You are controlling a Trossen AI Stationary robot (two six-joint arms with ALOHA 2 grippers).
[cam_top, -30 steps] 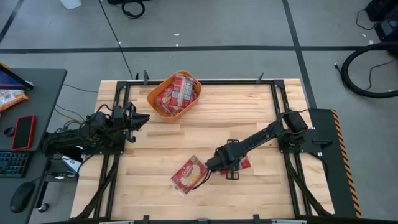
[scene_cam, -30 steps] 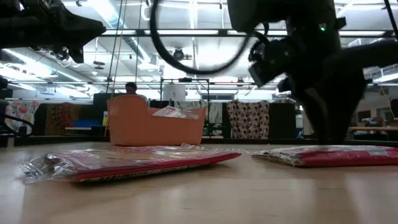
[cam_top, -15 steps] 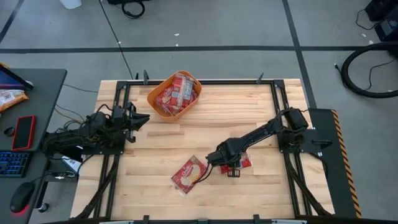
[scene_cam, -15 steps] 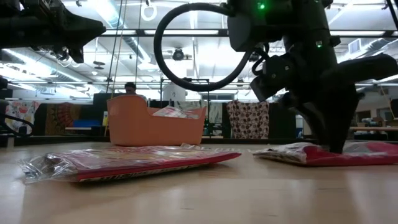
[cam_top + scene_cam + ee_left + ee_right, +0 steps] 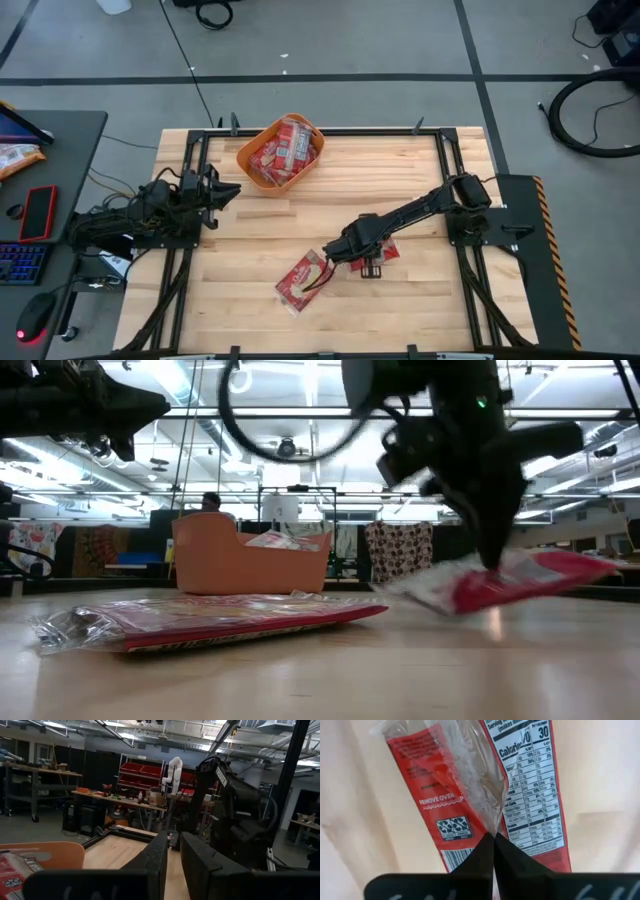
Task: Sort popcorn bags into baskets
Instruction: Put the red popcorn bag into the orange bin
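Observation:
My right gripper [image 5: 343, 250] is shut on a red popcorn bag [image 5: 378, 254], which hangs tilted above the table in the low view [image 5: 520, 578]. The right wrist view shows the bag's back with its nutrition print [image 5: 530, 785]. Another popcorn bag [image 5: 303, 281] lies flat on the wood just left of it, near the front [image 5: 210, 618]. The orange basket [image 5: 258, 165] stands at the table's far side with several bags in it [image 5: 245, 565]. My left gripper [image 5: 232, 190] waits at the table's left side, with a narrow gap between its fingers [image 5: 174, 855]. My right gripper pinches the clear film fold [image 5: 487, 820] that runs along the bag's back, between its two fingertips [image 5: 506, 851]. The fingers come from above, slanting down. The bag hangs tilted below them [image 5: 470, 592], its right end higher, lifted off the wood.
A desk left of the table holds a red phone [image 5: 40, 212], a keyboard [image 5: 20, 265] and a mouse [image 5: 35, 317]. Black frame rails [image 5: 330, 131] run round the table top. A person [image 5: 211, 502] stands far behind the basket. Bare wood lies between the basket and the bags.
My right gripper has come down on the right-hand bag, shut on it, and risen a little toward the table's left. The bag, flat on the wood before, now hangs tilted off the table. The other bag has stayed where it was.

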